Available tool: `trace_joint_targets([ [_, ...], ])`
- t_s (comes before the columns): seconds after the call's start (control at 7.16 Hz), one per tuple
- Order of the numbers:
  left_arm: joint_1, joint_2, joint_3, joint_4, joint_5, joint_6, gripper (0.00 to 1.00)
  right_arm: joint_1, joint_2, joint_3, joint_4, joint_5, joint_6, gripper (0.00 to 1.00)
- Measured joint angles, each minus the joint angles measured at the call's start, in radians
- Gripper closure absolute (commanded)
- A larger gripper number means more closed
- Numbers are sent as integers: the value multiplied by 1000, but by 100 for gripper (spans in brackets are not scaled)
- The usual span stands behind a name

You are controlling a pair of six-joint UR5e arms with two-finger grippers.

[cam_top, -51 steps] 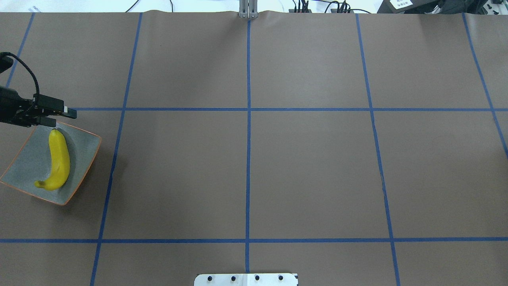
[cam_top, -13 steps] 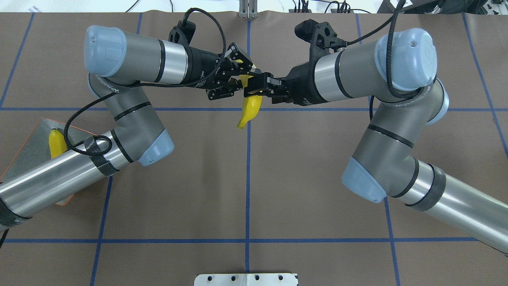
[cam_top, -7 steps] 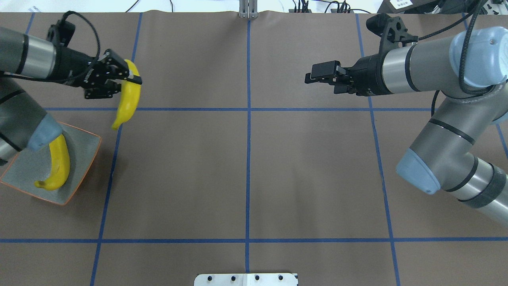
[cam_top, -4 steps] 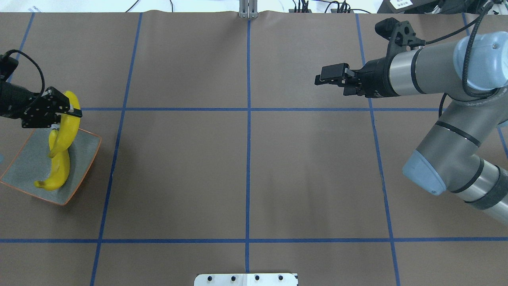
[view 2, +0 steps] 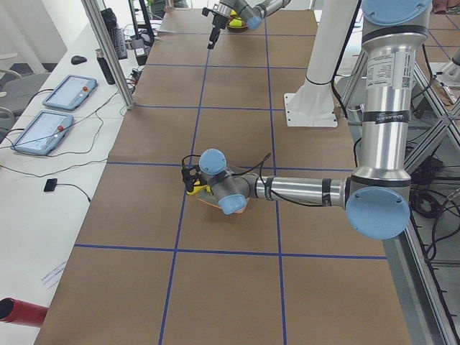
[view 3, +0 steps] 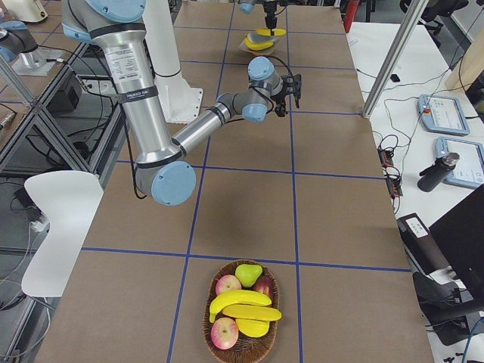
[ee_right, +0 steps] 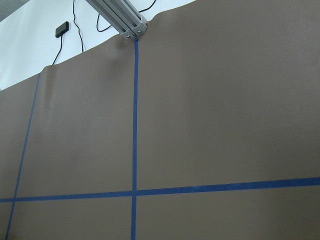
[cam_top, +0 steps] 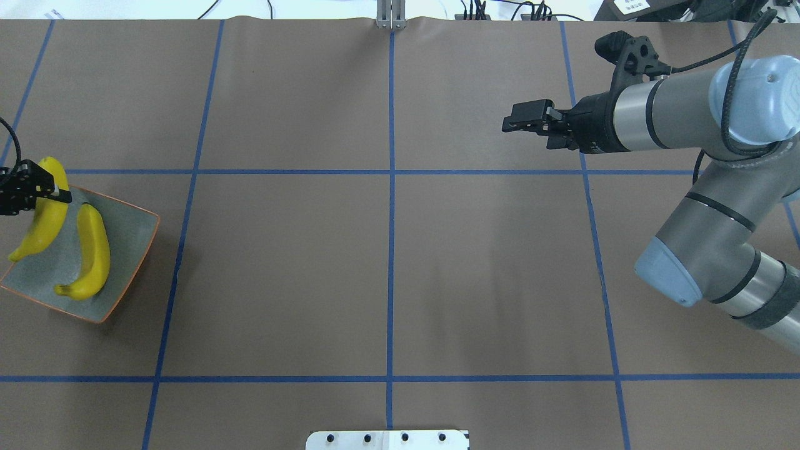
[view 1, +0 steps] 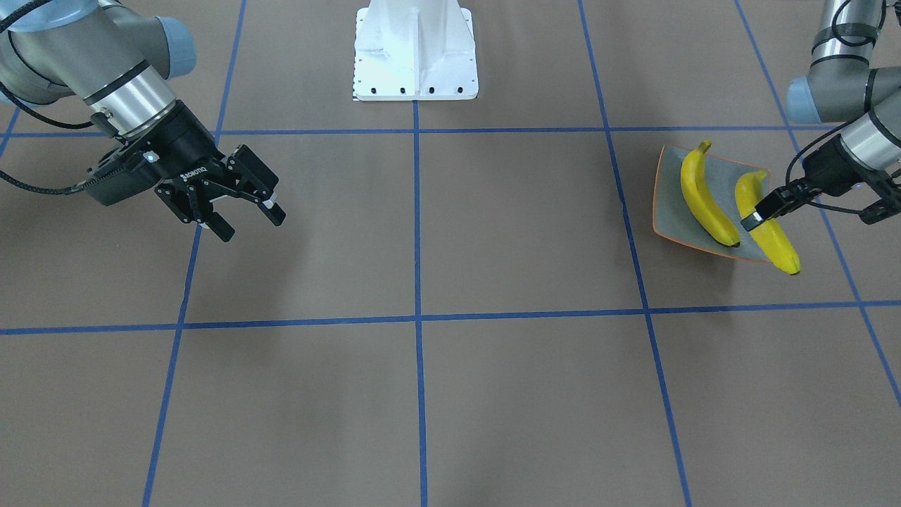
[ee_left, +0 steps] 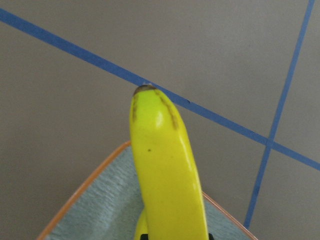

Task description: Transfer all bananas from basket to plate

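The grey-green plate [cam_top: 128,240] with an orange rim sits at the table's left end. One yellow banana [cam_top: 95,250] lies on it. My left gripper [cam_top: 50,187] is shut on a second banana [cam_top: 39,222], which hangs tilted over the plate's outer side, beside the first; whether it touches the plate is unclear. The front view shows the same: held banana [view 1: 773,236], lying banana [view 1: 704,201], plate [view 1: 669,208], left gripper [view 1: 766,215]. My right gripper [cam_top: 515,119] is open and empty above the right half. The wicker basket [view 3: 242,314] holds more bananas [view 3: 240,301].
Apples and a green pear share the basket at the table's right end. The white robot base [view 1: 415,53] stands at the near middle edge. Blue tape lines grid the brown table cover [cam_top: 387,262]. Tablets and cables lie on side benches.
My left gripper carried its banana further left and lower, from above the plate's back corner to beside the lying banana. The right arm has moved far since the first picture.
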Motion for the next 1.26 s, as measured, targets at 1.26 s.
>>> trace_joint_targets([
  [1.26, 71, 150, -242, 355, 152, 254, 100, 47, -50, -10, 1, -20, 6, 0],
])
